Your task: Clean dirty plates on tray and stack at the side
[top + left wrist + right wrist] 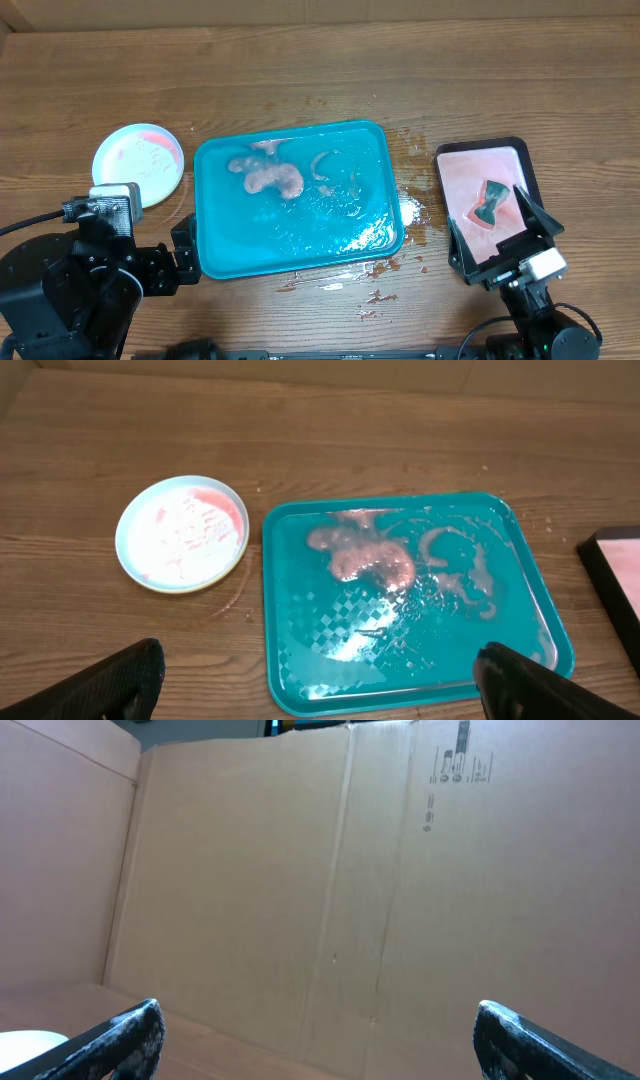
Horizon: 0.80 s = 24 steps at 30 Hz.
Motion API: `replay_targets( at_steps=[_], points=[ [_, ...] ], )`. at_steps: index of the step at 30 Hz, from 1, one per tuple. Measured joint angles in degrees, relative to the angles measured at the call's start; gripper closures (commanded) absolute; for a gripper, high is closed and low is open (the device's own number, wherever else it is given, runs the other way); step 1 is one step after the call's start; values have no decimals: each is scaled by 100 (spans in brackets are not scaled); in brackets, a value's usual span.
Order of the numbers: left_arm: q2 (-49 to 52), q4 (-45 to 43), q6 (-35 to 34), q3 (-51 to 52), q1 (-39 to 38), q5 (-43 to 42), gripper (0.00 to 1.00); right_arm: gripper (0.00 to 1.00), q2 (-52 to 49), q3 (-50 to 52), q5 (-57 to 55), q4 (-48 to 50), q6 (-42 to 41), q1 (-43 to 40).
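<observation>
brown wood made up the surface (320, 80), with a cardboard wall (300, 870) behind. a light blue plate (138, 165) with red sauce (148, 135) on it sat on the surface just left of the tray (215, 250), not on it. the tray was wet and smeared, its long side running left to right. the left gripper (318, 660) was wide open, and the plate lay ahead of it to the left, so the left arm (70, 290) was nearer. the right gripper (315, 1020) was open too, facing the wall. small print (458, 765) there was too tiny to read.
</observation>
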State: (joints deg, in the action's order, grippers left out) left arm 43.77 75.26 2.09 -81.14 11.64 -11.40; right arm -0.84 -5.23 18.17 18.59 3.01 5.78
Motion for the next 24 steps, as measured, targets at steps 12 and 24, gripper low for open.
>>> replay_targets(
  at_steps=[12,24],
  points=[
    [2,2,0,0,0,0,0,0,22,101,-529,-1521,-881,0],
    [0,0,0,0,0,0,0,0,20,420,-1073,-2315,-1744,0]
  ],
)
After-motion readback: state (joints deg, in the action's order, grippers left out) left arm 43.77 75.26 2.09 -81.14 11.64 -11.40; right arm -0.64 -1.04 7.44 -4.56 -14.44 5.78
